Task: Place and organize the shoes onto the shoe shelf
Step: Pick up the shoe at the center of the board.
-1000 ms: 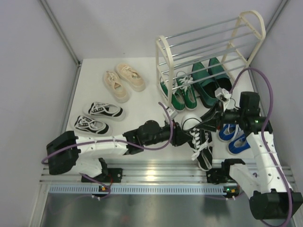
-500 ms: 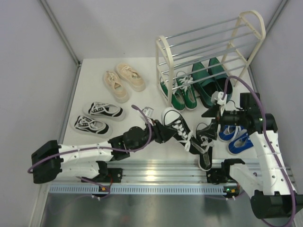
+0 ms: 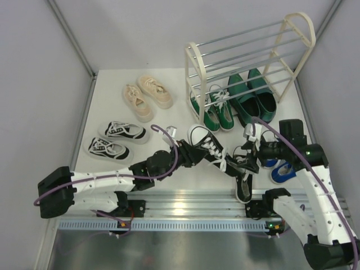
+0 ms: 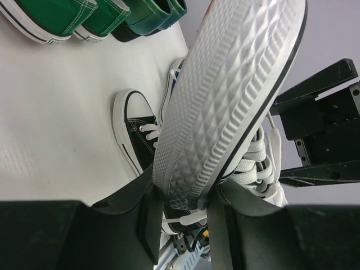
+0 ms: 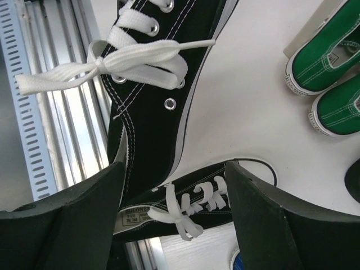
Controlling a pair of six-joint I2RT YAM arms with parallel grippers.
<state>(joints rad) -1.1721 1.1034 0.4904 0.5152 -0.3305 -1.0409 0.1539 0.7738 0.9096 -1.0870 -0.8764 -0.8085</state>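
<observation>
Nearest the bases, a loose black shoe (image 3: pixel 243 184) is seen lying on the table (image 3: pixel 171 119) with one end over the rail (image 3: pixel 185 205), just below the right gripper (image 3: pixel 251 157). That gripper's fingers (image 5: pixel 62 219) are spread wide and nothing is clamped between them. In the right wrist view both black shoes are seen under the gap, and whether either is touched cannot be told.

A little farther out, the held black shoe (image 3: pixel 216 152) is raised off the table by the left gripper (image 3: pixel 190 149). In the left wrist view its fingers (image 4: pixel 147 222) are seen drawn in narrowly on the edges of the white ribbed sole at its near end. The sole is tilted and stretches away from the gripper. The shoe's other end reaches across to the right gripper, with its white laces hanging loose.

Just to the right of the right gripper, the blue shoes (image 3: pixel 279 167) are partly hidden by the arm. Well to the left of the left gripper the striped shoes (image 3: pixel 115 140) are laid side by side, and beyond them the cream shoes (image 3: pixel 147 95).

Farthest from both grippers the shelf (image 3: pixel 194 73) is stood upright. The green sneakers (image 3: pixel 216 115) and the loafers (image 3: pixel 253 98) are set side by side at its foot, beneath the rods. Whether they rest on the lowest rods or on the table cannot be told.
</observation>
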